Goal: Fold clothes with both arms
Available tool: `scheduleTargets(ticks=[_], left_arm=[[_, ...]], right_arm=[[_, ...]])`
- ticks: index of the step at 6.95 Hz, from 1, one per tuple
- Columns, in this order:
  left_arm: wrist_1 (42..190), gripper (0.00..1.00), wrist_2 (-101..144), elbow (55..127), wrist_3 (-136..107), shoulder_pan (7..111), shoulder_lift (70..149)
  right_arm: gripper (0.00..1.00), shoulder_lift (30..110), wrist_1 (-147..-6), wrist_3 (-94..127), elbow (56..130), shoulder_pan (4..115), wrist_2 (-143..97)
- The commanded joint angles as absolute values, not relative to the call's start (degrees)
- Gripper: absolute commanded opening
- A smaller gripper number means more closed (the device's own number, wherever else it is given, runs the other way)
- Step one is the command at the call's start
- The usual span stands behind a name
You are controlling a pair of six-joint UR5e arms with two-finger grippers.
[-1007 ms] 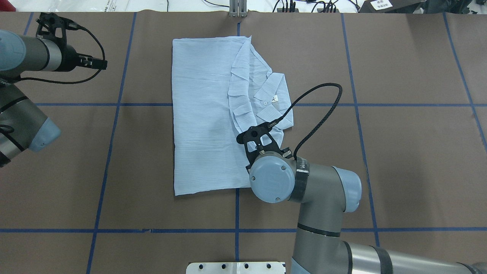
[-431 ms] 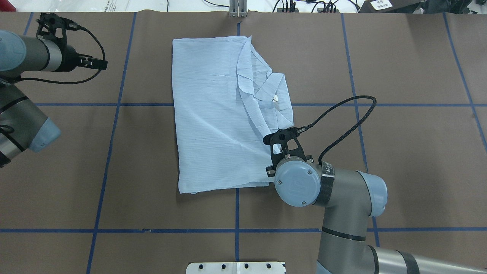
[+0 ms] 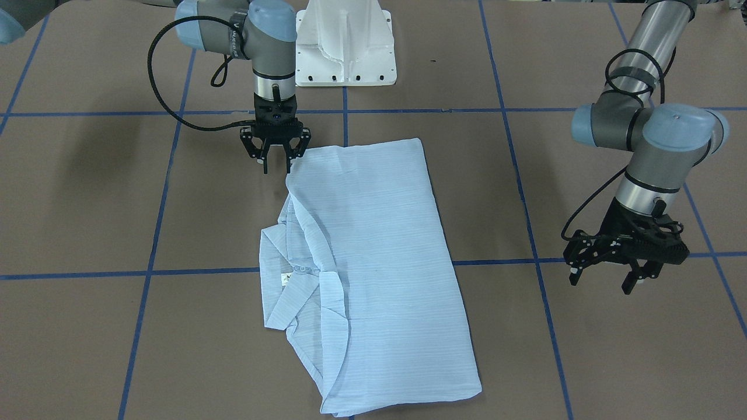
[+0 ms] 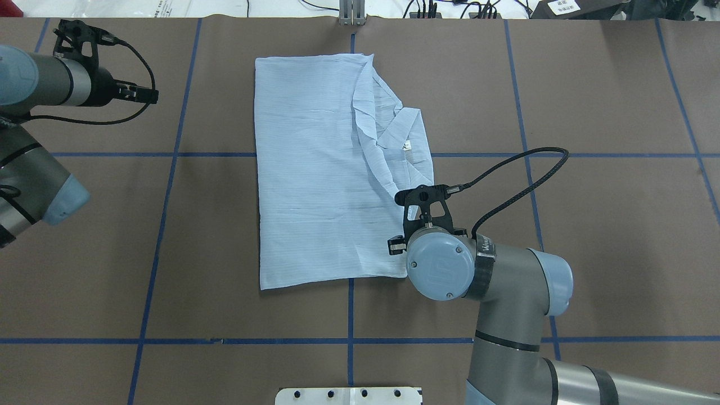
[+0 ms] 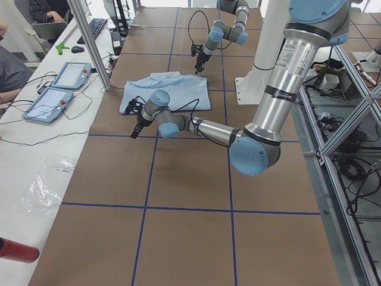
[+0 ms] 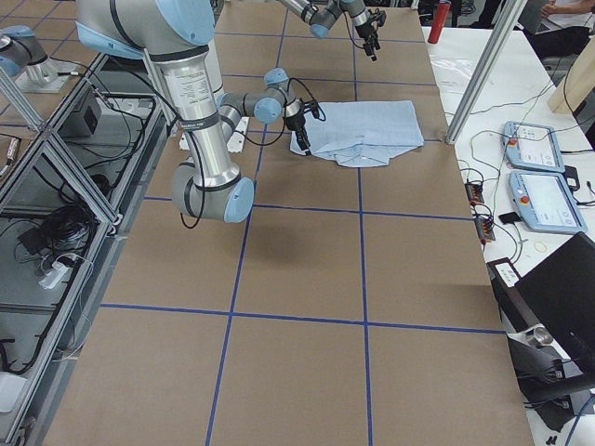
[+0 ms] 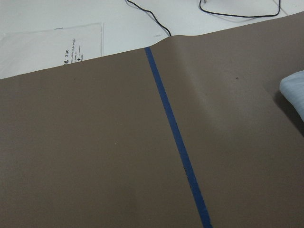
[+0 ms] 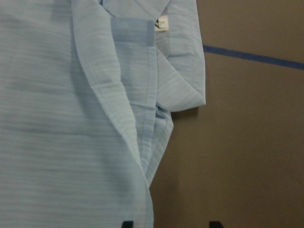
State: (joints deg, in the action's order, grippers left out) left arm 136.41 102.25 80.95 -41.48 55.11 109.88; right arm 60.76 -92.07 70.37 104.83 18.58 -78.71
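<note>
Pale blue striped button-up shirt (image 4: 309,169) flat between two empty claws

Left black two-finger gripper (image 3: 602,284): jaws wide, holding nothing, shirt well apart from it. Right black two-finger gripper (image 3: 276,169): jaws about half open, shirt corner just beside one fingertip.

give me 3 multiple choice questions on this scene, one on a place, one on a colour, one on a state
1. Where is the left claw relative to the shirt? A) on its collar B) under it C) apart from it, over bare table
2. What colour are the tape lines? A) red B) blue C) yellow
3. How is the right claw? A) open B) shut on a sleeve C) shut on the label
Answers: C, brown table separates them; B, the grid is blue; A, its jaws stand apart.
</note>
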Motion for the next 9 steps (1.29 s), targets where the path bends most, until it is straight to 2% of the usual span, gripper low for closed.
scheduleTargets(ticks=[1, 2, 3, 9], left_arm=[[136.41, 1.0, 102.22, 80.95, -41.48, 55.02, 109.86], [136.41, 1.0, 102.22, 80.95, -41.48, 55.02, 109.95], [136.41, 1.0, 102.22, 80.95, -41.48, 55.02, 109.95], [136.41, 1.0, 102.22, 80.95, -41.48, 55.02, 109.95]], right_arm=[[1.0, 52.52, -87.48, 70.66, 94.65, 20.91, -78.66], [1.0, 48.56, -82.58, 69.97, 86.04, 21.96, -78.58], [1.0, 47.12, -80.88, 69.18, 82.22, 22.49, -78.4], [1.0, 47.37, -85.31, 58.73, 79.54, 27.67, -79.1]])
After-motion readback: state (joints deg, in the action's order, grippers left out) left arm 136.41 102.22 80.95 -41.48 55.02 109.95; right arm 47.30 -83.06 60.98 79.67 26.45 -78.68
